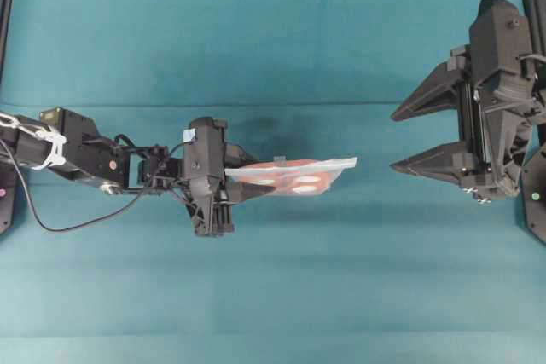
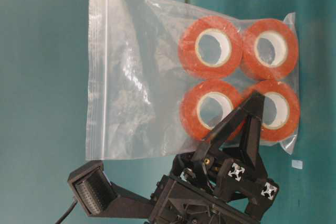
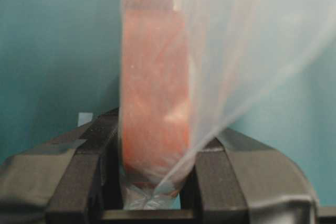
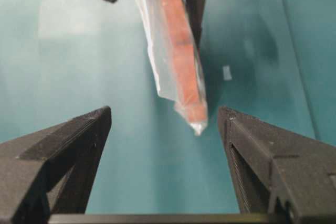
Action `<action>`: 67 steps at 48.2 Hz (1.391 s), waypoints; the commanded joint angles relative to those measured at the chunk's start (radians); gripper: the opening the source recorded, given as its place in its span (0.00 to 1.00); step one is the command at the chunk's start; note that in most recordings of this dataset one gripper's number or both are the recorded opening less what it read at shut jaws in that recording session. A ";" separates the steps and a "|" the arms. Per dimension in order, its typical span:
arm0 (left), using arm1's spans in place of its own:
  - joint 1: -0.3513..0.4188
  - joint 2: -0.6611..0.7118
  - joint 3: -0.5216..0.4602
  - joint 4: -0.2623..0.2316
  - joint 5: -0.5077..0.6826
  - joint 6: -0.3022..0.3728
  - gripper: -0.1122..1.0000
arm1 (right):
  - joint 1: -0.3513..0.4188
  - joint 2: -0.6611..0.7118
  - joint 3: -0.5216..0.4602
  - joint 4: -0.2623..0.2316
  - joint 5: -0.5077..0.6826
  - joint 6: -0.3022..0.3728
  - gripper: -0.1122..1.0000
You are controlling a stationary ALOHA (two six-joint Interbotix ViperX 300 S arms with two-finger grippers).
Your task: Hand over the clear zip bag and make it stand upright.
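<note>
The clear zip bag [image 1: 299,175] hangs in the air above the teal table, edge-on from above, with several orange-red tape rolls [image 2: 210,48] inside. My left gripper [image 1: 229,178] is shut on the end that holds the rolls; its fingers [image 3: 89,145] press both sides of the bag [image 3: 157,77]. A plain side edge of the bag points toward my right gripper [image 1: 397,141]. That gripper stands wide open a short way off, with nothing between its fingers. In the right wrist view the bag [image 4: 176,61] dangles ahead of the open right gripper [image 4: 164,114], apart from its fingers.
A small white tag [image 4: 227,73] lies on the teal table surface [image 1: 273,279] under the bag. Black frame posts [image 1: 5,6] stand at the left and right edges. A cable [image 1: 77,226] trails from the left arm.
</note>
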 commanded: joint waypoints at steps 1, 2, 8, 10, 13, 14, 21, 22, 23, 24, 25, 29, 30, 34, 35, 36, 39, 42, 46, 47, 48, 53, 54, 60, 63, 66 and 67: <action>-0.011 -0.009 -0.008 0.003 0.000 0.000 0.32 | 0.002 -0.005 -0.011 0.002 -0.020 0.005 0.88; -0.011 -0.009 -0.008 0.003 0.000 0.000 0.32 | 0.002 -0.006 -0.011 0.002 -0.025 0.005 0.88; -0.011 -0.009 -0.006 0.003 0.000 0.000 0.32 | 0.003 -0.005 -0.011 0.002 -0.043 0.003 0.88; -0.011 -0.009 -0.008 0.003 0.000 0.000 0.32 | 0.005 -0.005 -0.011 0.002 -0.044 0.003 0.88; -0.011 -0.009 -0.008 0.003 0.000 0.000 0.32 | 0.005 -0.006 -0.009 0.002 -0.044 0.003 0.88; -0.011 -0.009 -0.008 0.003 0.000 0.000 0.32 | 0.005 -0.006 -0.009 0.002 -0.044 0.003 0.88; -0.011 -0.009 -0.008 0.003 0.000 0.000 0.32 | 0.005 -0.005 -0.008 0.002 -0.043 0.005 0.88; -0.011 -0.009 -0.008 0.003 0.000 0.000 0.32 | 0.005 -0.005 -0.008 0.002 -0.043 0.005 0.88; -0.011 -0.009 -0.006 0.003 0.000 0.002 0.32 | 0.005 -0.006 -0.008 0.002 -0.044 0.005 0.88; -0.011 -0.009 -0.008 0.003 0.000 0.000 0.32 | 0.005 -0.005 -0.008 0.002 -0.044 0.005 0.88; -0.012 -0.009 -0.008 0.003 0.000 0.002 0.32 | 0.005 -0.005 -0.008 0.002 -0.044 0.005 0.88; -0.011 -0.009 -0.008 0.003 0.000 0.000 0.32 | 0.005 -0.005 -0.008 0.002 -0.043 0.005 0.88; -0.011 -0.009 -0.006 0.003 0.000 0.000 0.32 | 0.005 -0.006 -0.006 0.002 -0.044 0.005 0.88; -0.011 -0.009 -0.008 0.003 0.000 0.000 0.32 | 0.005 -0.006 -0.006 0.002 -0.044 0.006 0.88; -0.011 -0.011 -0.008 0.003 0.000 0.000 0.32 | 0.005 -0.005 -0.006 0.002 -0.043 0.006 0.88; -0.011 -0.009 -0.008 0.003 0.000 0.000 0.32 | 0.005 -0.005 -0.006 0.002 -0.043 0.006 0.88; -0.011 -0.009 -0.008 0.003 0.000 0.000 0.32 | 0.005 -0.005 -0.006 0.002 -0.044 0.006 0.88; -0.011 -0.009 -0.008 0.003 0.000 0.000 0.32 | 0.005 -0.005 -0.005 0.002 -0.044 0.006 0.88; -0.011 -0.009 -0.006 0.003 0.000 0.000 0.32 | 0.005 -0.005 -0.002 0.002 -0.044 0.006 0.88; -0.011 -0.009 -0.008 0.003 0.000 0.000 0.32 | 0.005 -0.005 -0.002 0.002 -0.044 0.006 0.88; -0.011 -0.009 -0.008 0.003 0.000 0.000 0.32 | 0.005 -0.005 -0.002 0.002 -0.043 0.006 0.88; -0.011 -0.009 -0.008 0.003 0.000 0.000 0.32 | 0.006 -0.005 0.000 0.002 -0.044 0.008 0.88; -0.011 -0.009 -0.008 0.003 0.000 0.000 0.32 | 0.008 -0.005 0.000 0.002 -0.044 0.008 0.88; -0.011 -0.009 -0.008 0.003 0.000 0.000 0.32 | 0.008 -0.005 0.000 0.002 -0.044 0.008 0.88; -0.012 -0.009 -0.008 0.003 0.000 0.000 0.32 | 0.008 -0.006 0.000 0.002 -0.044 0.008 0.88; -0.011 -0.009 -0.008 0.003 0.000 0.000 0.32 | 0.008 -0.005 0.000 0.002 -0.044 0.008 0.88; -0.012 -0.009 -0.008 0.003 0.000 0.000 0.32 | 0.008 -0.005 0.000 0.002 -0.044 0.008 0.88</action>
